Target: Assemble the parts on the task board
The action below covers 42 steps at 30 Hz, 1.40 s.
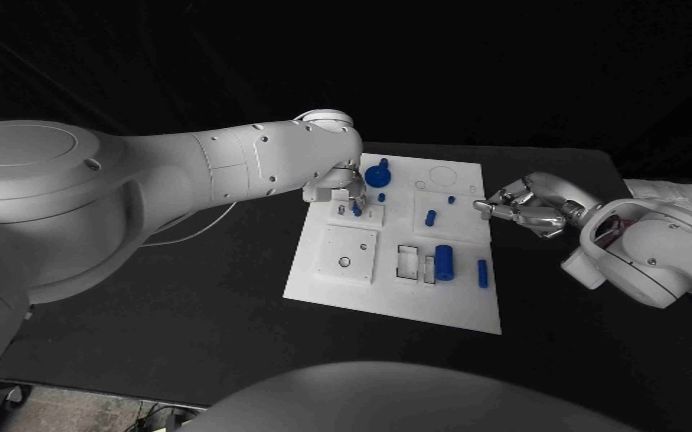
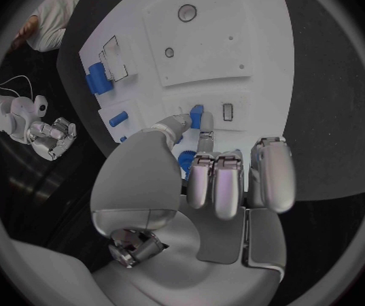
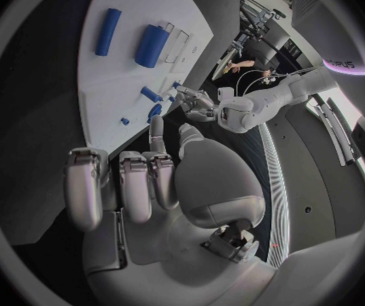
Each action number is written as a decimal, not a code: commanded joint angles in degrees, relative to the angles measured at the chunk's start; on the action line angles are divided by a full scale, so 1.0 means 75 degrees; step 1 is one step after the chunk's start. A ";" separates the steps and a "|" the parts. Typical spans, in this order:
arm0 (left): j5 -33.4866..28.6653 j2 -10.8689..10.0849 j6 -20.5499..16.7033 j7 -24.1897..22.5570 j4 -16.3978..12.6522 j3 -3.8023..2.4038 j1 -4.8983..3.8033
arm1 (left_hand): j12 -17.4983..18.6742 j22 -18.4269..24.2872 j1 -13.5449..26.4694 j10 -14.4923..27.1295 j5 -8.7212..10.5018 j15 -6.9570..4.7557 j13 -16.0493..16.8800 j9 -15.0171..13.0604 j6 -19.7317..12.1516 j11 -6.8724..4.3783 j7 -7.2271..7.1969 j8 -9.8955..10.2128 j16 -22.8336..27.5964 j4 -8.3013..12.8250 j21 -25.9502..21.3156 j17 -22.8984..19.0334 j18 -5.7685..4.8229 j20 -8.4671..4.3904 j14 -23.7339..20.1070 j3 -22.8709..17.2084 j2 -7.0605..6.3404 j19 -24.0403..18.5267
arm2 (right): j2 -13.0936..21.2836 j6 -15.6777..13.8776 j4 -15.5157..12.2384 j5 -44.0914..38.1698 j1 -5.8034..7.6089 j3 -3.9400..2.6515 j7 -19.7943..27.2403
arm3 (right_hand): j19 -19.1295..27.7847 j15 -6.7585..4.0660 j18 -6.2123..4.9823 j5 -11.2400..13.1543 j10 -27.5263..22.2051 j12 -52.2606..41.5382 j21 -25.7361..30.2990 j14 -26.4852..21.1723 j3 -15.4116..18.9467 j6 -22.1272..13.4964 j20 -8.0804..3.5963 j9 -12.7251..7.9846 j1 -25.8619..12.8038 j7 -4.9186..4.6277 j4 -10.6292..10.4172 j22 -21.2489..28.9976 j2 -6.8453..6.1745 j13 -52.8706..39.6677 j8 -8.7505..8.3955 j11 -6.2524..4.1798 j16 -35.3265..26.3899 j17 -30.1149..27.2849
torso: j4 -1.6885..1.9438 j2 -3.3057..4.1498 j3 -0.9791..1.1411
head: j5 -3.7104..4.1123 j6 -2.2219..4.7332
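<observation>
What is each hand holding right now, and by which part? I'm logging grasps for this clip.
The left hand pinches a small blue peg by its upper end, at the task board. The right hand holds nothing.

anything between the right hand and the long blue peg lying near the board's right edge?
Nothing visible. The right hand hovers off the task board, beyond its right edge; the long blue peg lies flat just inside that edge, with bare board around it.

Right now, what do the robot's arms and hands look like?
Both arms are smooth, rounded white shells with small dark screw dots. Each ends in a shiny silver hand: left hand, right hand. The fingers are chunky silver segments with pale rounded tips.
</observation>
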<state>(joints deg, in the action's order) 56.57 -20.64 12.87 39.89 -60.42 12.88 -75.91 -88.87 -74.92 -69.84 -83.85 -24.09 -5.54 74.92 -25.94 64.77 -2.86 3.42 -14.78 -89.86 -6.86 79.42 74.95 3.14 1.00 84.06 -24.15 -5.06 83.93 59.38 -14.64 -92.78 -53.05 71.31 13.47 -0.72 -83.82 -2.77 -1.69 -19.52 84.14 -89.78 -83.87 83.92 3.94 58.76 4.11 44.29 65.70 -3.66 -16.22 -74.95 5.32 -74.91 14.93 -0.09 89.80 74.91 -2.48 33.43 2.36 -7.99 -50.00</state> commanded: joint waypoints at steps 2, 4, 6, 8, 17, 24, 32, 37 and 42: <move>0.0033 -0.0108 -0.0376 0.1122 -0.0257 -0.0008 0.0011 | 0.0045 -0.1504 -0.0007 -0.0676 -0.0018 -0.0048 0.1790 -0.0885 0.0345 -0.0057 -0.0346 -0.0043 -0.0019 0.0154 -0.0045 0.2007 -0.0069 -0.0047 0.0793 -0.0170 0.0021 0.0076 | 0.0030 0.0099 -0.0010 -0.0003 -0.0041 0.0002 -0.0002 | 0.0025 0.0069 -0.0052 -0.0028 0.0782 -0.0029 0.0059 0.0810 0.0056 -0.0021 0.0020 0.0002 0.0108 -0.0016 -0.0002 -0.1637 0.0002 -0.2012 -0.0032 0.0061 0.0026 0.2012 | 0.0007 -0.0006 0.0002 | 0.0001 0.0000; 0.0037 -0.0152 -0.0435 0.1119 -0.0351 -0.0009 0.0012 | 0.0050 -0.1505 -0.0004 -0.0673 -0.0017 -0.0049 0.1785 -0.0887 0.0343 -0.0056 -0.0345 -0.0043 -0.0019 0.0155 -0.0045 0.2007 -0.0069 -0.0047 0.0793 -0.0170 0.0017 0.0077 | 0.0035 0.0093 -0.0006 0.0001 -0.0056 0.0002 0.0000 | 0.0025 0.0069 -0.0052 -0.0028 0.0782 -0.0029 0.0059 0.0810 0.0056 -0.0021 0.0020 0.0002 0.0108 -0.0016 -0.0002 -0.1637 0.0002 -0.2012 -0.0032 0.0061 0.0026 0.2012 | 0.0006 -0.0006 0.0003 | -0.0011 0.0000; 0.0042 -0.0189 -0.0481 0.1116 -0.0432 -0.0010 0.0012 | 0.0053 -0.1506 0.0007 -0.0671 -0.0015 -0.0049 0.1782 -0.0892 0.0345 -0.0055 -0.0344 -0.0046 -0.0019 0.0150 -0.0041 0.2007 -0.0071 -0.0048 0.0793 -0.0172 0.0016 0.0080 | 0.0036 0.0087 -0.0001 0.0006 -0.0074 0.0002 0.0005 | 0.0025 0.0069 -0.0052 -0.0028 0.0782 -0.0029 0.0059 0.0810 0.0056 -0.0021 0.0020 0.0002 0.0108 -0.0016 -0.0002 -0.1637 0.0002 -0.2012 -0.0032 0.0061 0.0026 0.2012 | 0.0004 -0.0009 0.0003 | -0.0027 0.0000; 0.0053 -0.0216 -0.0522 0.1115 -0.0484 -0.0010 0.0012 | 0.0052 -0.1506 0.0012 -0.0672 -0.0013 -0.0049 0.1783 -0.0895 0.0346 -0.0055 -0.0343 -0.0048 -0.0019 0.0146 -0.0042 0.2007 -0.0071 -0.0048 0.0793 -0.0173 0.0016 0.0081 | 0.0034 0.0083 0.0005 0.0009 -0.0093 0.0002 0.0011 | 0.0026 0.0069 -0.0053 -0.0028 0.0782 -0.0029 0.0060 0.0810 0.0057 -0.0021 0.0020 0.0002 0.0108 -0.0016 -0.0002 -0.1637 0.0002 -0.2012 -0.0033 0.0061 0.0026 0.2012 | 0.0005 -0.0014 0.0002 | -0.0036 0.0000; 0.0335 -0.0303 -0.0620 0.1118 -0.0529 -0.0007 0.0019 | 0.0055 -0.1507 0.0034 -0.0671 -0.0006 -0.0049 0.1780 -0.0909 0.0354 -0.0056 -0.0346 -0.0057 -0.0019 0.0135 -0.0040 0.2007 -0.0072 -0.0048 0.0793 -0.0180 0.0016 0.0085 | 0.0030 0.0081 0.0024 0.0023 -0.0140 0.0002 0.0020 | 0.0036 0.0070 -0.0056 -0.0029 0.0782 -0.0029 0.0070 0.0810 0.0060 -0.0021 0.0021 0.0001 0.0115 -0.0017 -0.0004 -0.1633 0.0004 -0.2012 -0.0038 0.0062 0.0026 0.2012 | 0.0003 0.0000 -0.0003 | -0.0045 0.0000; 0.0764 -0.0378 -0.0691 0.1119 -0.0616 -0.0006 0.0021 | 0.0056 -0.1510 0.0035 -0.0672 -0.0007 -0.0051 0.1779 -0.0920 0.0362 -0.0060 -0.0352 -0.0065 -0.0019 0.0136 -0.0034 0.2007 -0.0074 -0.0049 0.0793 -0.0192 0.0021 0.0091 | 0.0021 0.0092 0.0038 0.0029 -0.0153 0.0002 0.0013 | 0.0043 0.0071 -0.0058 -0.0033 0.0782 -0.0029 0.0078 0.0810 0.0064 -0.0020 0.0022 0.0000 0.0123 -0.0018 -0.0005 -0.1629 0.0006 -0.2012 -0.0044 0.0063 0.0026 0.2012 | 0.0007 0.0003 -0.0003 | -0.0060 0.0000; 0.0862 -0.0378 -0.0632 0.1137 -0.0620 -0.0005 0.0025 | 0.0054 -0.1511 0.0040 -0.0674 -0.0006 -0.0055 0.1781 -0.0934 0.0374 -0.0065 -0.0357 -0.0077 -0.0019 0.0138 -0.0030 0.2007 -0.0075 -0.0052 0.0793 -0.0205 0.0018 0.0097 | -0.0009 0.0103 0.0050 0.0032 -0.0160 0.0002 0.0009 | 0.0045 0.0071 -0.0059 -0.0033 0.0782 -0.0029 0.0081 0.0810 0.0065 -0.0020 0.0022 0.0000 0.0125 -0.0018 -0.0005 -0.1628 0.0007 -0.2012 -0.0045 0.0063 0.0026 0.2012 | 0.0003 -0.0002 0.0001 | -0.0092 0.0000; 0.0821 -0.0367 -0.0656 0.1133 -0.0610 -0.0007 0.0063 | 0.0054 -0.1511 0.0040 -0.0674 -0.0006 -0.0055 0.1781 -0.0934 0.0374 -0.0065 -0.0357 -0.0077 -0.0019 0.0138 -0.0030 0.2007 -0.0075 -0.0052 0.0793 -0.0205 0.0018 0.0097 | -0.0025 0.0101 0.0056 0.0033 -0.0164 0.0002 0.0014 | 0.0052 0.0072 -0.0061 -0.0035 0.0782 -0.0029 0.0089 0.0810 0.0067 -0.0019 0.0023 -0.0001 0.0130 -0.0019 -0.0006 -0.1625 0.0009 -0.2012 -0.0049 0.0063 0.0026 0.2012 | -0.0003 -0.0007 0.0001 | -0.0122 0.0000; 0.0804 -0.0353 -0.0691 0.1125 -0.0603 -0.0010 0.0105 | 0.0059 -0.1510 0.0045 -0.0671 -0.0003 -0.0056 0.1776 -0.0938 0.0375 -0.0066 -0.0357 -0.0079 -0.0019 0.0136 -0.0035 0.2007 -0.0074 -0.0052 0.0793 -0.0206 0.0015 0.0096 | -0.0021 0.0093 0.0053 0.0033 -0.0169 0.0002 0.0022 | 0.0051 0.0072 -0.0061 -0.0037 0.0782 -0.0029 0.0088 0.0810 0.0068 -0.0018 0.0024 -0.0002 0.0136 -0.0019 -0.0006 -0.1626 0.0011 -0.2012 -0.0052 0.0064 0.0026 0.2012 | 0.0001 -0.0002 -0.0001 | -0.0099 0.0000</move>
<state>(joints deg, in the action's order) 62.26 -23.43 8.11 39.92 -64.88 12.83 -75.19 -88.66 -74.91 -69.43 -83.96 -23.78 -5.52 74.92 -27.74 64.77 -3.00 3.42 -15.20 -89.85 -6.87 79.43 74.92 3.14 1.01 84.07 -24.44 -5.48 83.93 59.24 -14.63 -92.37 -52.70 70.11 13.47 -0.74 -83.82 -2.56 -1.68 -19.51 83.93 -89.78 -83.31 84.13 4.09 58.76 4.10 44.27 66.16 -3.66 -16.38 -74.92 5.31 -74.91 14.94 0.11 89.80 74.95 -2.48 33.40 2.35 -8.84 -50.00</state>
